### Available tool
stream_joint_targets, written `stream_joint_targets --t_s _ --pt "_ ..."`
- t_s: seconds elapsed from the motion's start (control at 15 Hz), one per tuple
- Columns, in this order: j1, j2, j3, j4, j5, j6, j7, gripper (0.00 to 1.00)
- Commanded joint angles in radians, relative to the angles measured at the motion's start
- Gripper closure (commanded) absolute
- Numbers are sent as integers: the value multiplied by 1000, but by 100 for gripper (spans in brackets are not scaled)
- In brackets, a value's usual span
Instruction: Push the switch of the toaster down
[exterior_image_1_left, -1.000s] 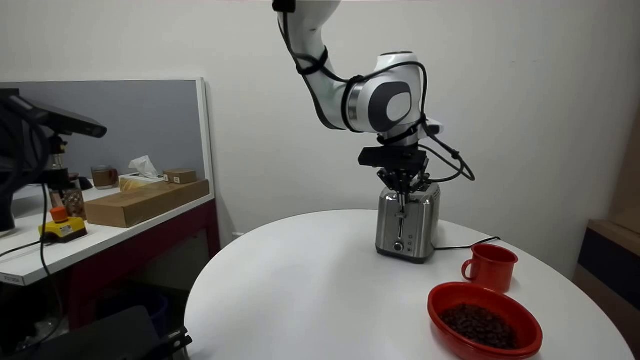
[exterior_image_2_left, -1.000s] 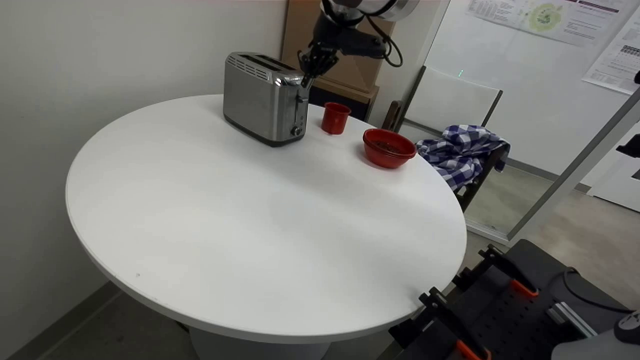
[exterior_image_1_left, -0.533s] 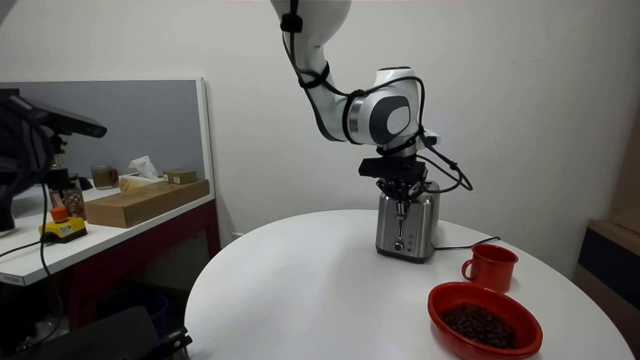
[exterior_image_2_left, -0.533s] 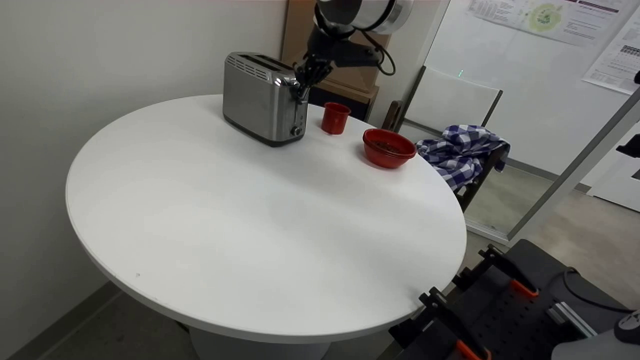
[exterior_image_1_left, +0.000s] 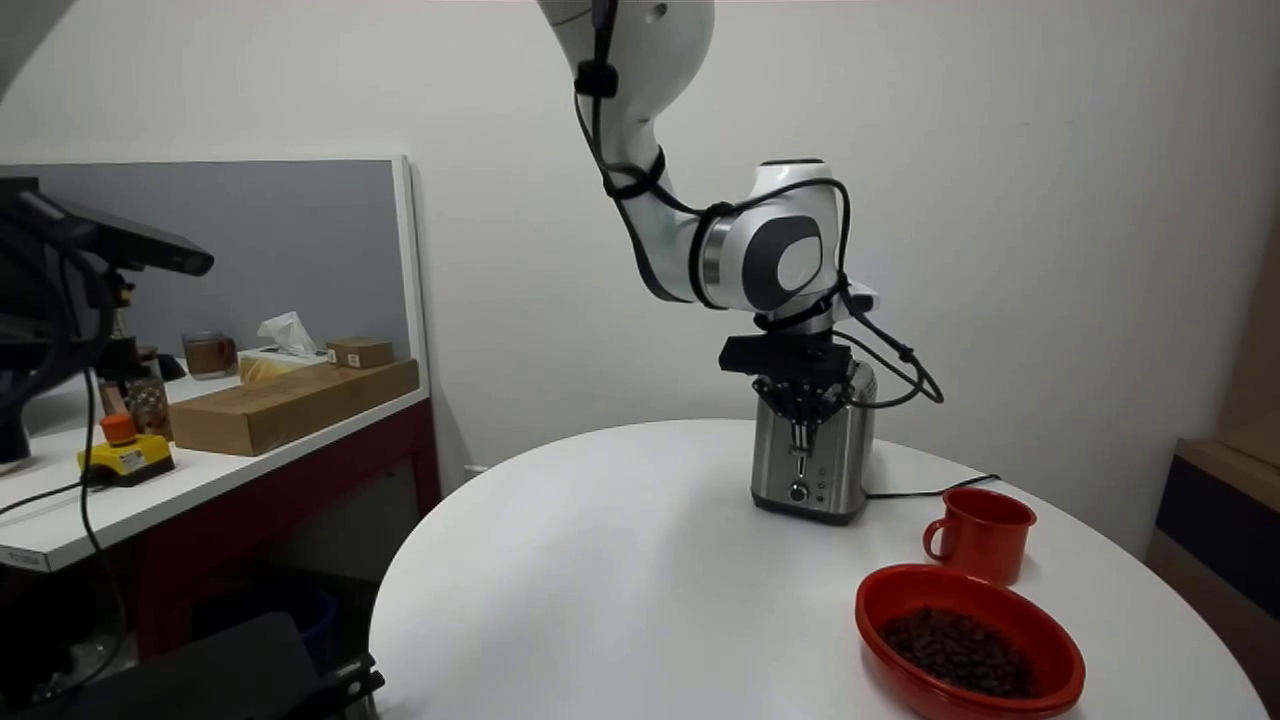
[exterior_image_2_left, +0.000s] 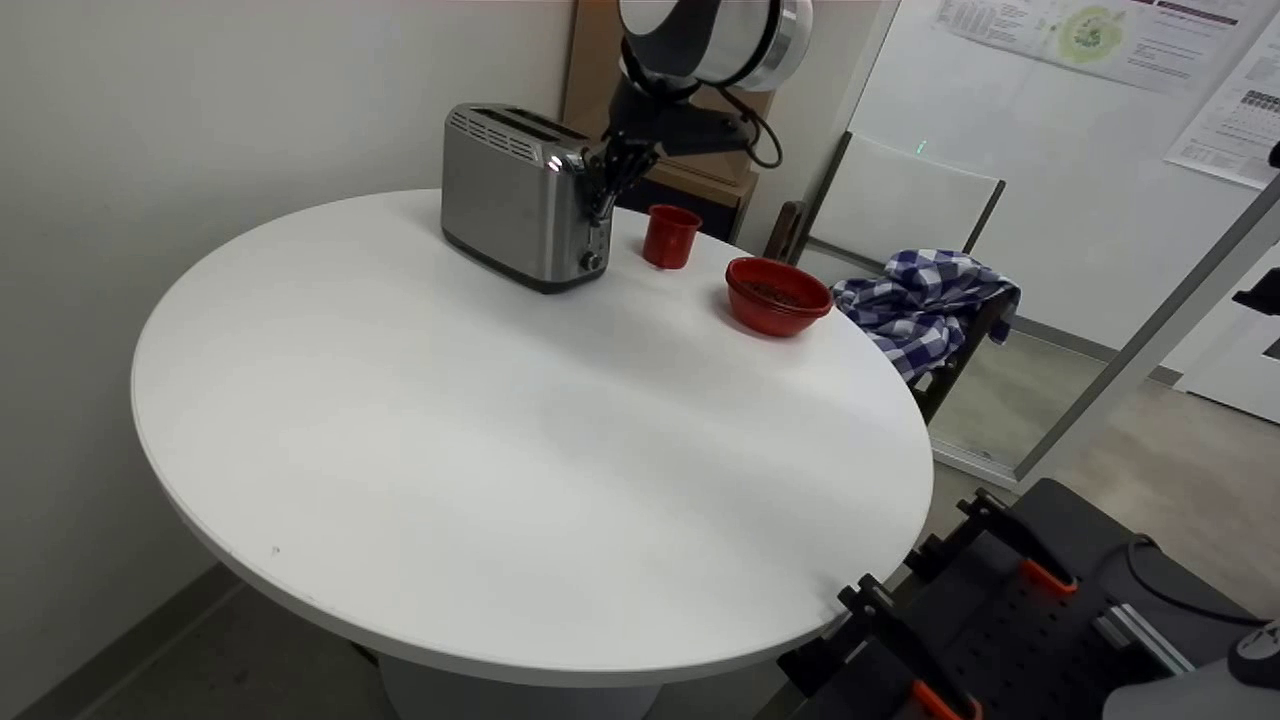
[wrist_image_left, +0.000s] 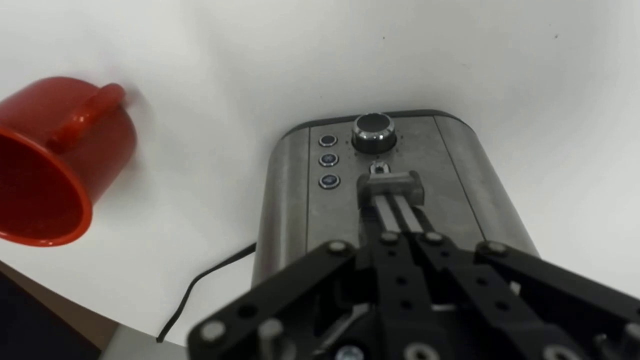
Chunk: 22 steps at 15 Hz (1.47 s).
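The silver toaster stands upright on the white round table; it also shows in an exterior view and in the wrist view. Its switch is a grey lever on the front face, low in its slot and above the round knob. My gripper is shut, its two narrow fingertips side by side with nothing held between them. The tips meet the top of the lever from above. In both exterior views the gripper covers the upper front of the toaster and part of the lever.
A red mug and a red bowl with dark beans stand near the toaster on the white table. The toaster's black cord runs along the table beside it. A wall is behind the toaster.
My gripper has moved straight down along the toaster's front, and the lever has gone down with it from near the slot's top. The toaster has shifted very slightly. Mug and bowl are unmoved.
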Motion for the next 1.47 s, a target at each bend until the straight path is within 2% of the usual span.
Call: stream_joint_targets --t_s 0.0,0.33,0.73,0.8,0.87,1.07,1.4 --pt "19 92 -5 72 -17 -10 14 100" --pt "30 147 -21 98 -34 -27 25 100" --pt "51 154 -44 122 -39 -45 72 100" --pt "59 147 -51 137 -28 -70 111 74" --pt "67 140 -60 150 -21 -105 153 73" --pt "42 110 -51 180 25 -196 218 52" --pt "-36 -20 -22 117 111 -291 174 14"
